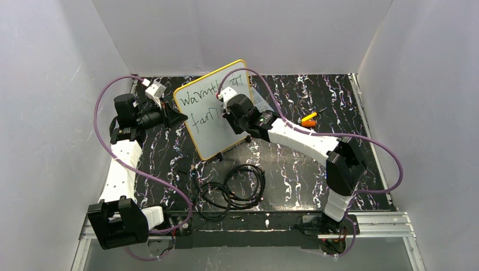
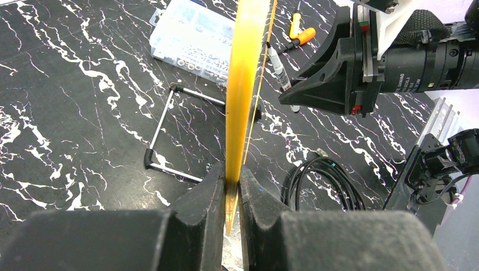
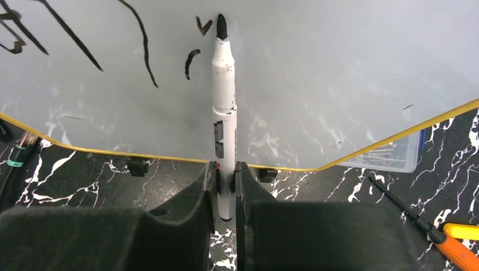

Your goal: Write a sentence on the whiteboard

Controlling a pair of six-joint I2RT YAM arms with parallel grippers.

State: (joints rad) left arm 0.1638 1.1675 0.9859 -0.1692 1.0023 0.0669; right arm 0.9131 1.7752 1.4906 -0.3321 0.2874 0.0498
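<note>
Black ink of the unfinished sentence [image 1: 206, 93] marks the yellow-framed white whiteboard [image 1: 212, 138], propped mid-table. My left gripper [image 2: 230, 189] pinches its edge. My right gripper [image 3: 226, 178] clamps the white black-tipped marker [image 3: 223, 96]. I judge the second line is underway; next come light, steady strokes.

- A black surface [image 1: 294, 169] with white marble veining carries everything.
- Coiled black cables [image 2: 322, 165] lie on it.
- A clear plastic compartment box [image 2: 189, 36] sits near a thin wire frame [image 2: 164, 116] with black-capped corners.
- An orange-handled screwdriver [image 2: 302, 36] and a yellow-handled one [image 2: 279, 70] lie close together.
</note>
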